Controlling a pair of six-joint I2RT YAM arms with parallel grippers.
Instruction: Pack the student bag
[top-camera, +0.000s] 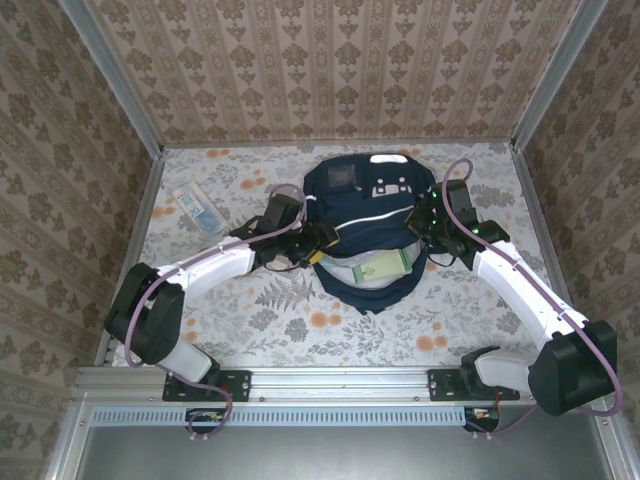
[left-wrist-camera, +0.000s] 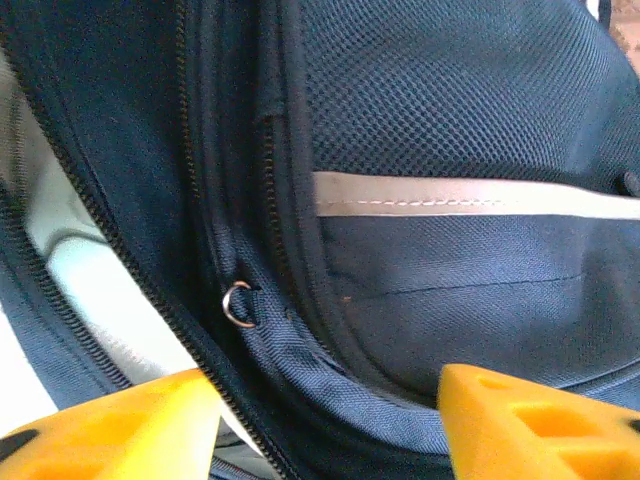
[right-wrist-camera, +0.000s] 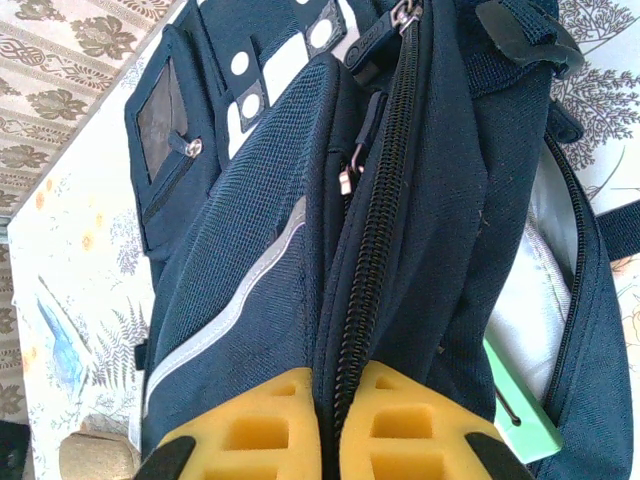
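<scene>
The student bag (top-camera: 368, 205), dark navy with a thin white stripe, lies in the middle of the table with its main compartment unzipped toward the arms. A pale green flat item (top-camera: 385, 265) sits in the opening against the light lining. My left gripper (top-camera: 322, 243) is at the bag's left side; in the left wrist view its yellow fingers (left-wrist-camera: 540, 425) stand apart, open (left-wrist-camera: 325, 400), around the zipper rim and a small metal ring (left-wrist-camera: 238, 303). My right gripper (top-camera: 428, 222) (right-wrist-camera: 335, 400) is shut on the bag's zipper seam (right-wrist-camera: 375, 270) at the right side, holding it up.
A blue-and-white packet (top-camera: 195, 208) lies on the floral tablecloth at the far left, near the metal frame post. A beige rounded object (right-wrist-camera: 100, 460) sits left of the bag. Patterned walls enclose the table on three sides.
</scene>
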